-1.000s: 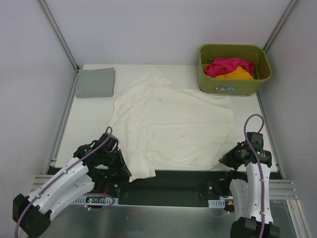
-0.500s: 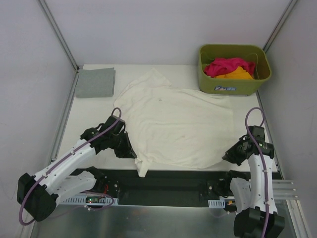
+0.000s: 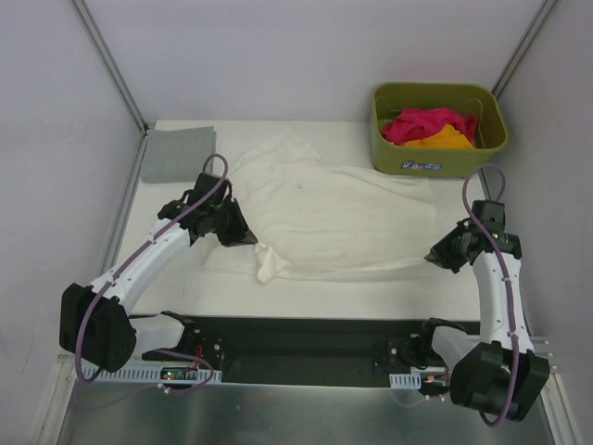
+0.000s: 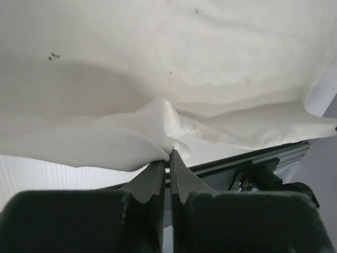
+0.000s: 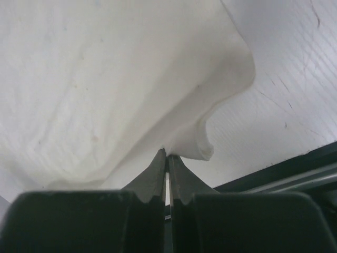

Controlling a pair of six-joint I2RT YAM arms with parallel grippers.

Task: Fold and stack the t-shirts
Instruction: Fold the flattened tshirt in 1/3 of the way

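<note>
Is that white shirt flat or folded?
Partly folded: the left claw and right claw pinch the white shirt by its near edge, doubled over itself.

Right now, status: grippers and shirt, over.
Left gripper shut on near edge of large cream-white cotton t-shirt. Right gripper shut on same edge. Folded grey t-shirt far left, olive-green plastic basket far right, neither on it.

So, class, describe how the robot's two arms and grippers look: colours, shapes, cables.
Both the left arm and right arm have white shells with black joints. A thin purple cable loops along each. The left gripper and right gripper are dark, with two tapered fingers.
</note>
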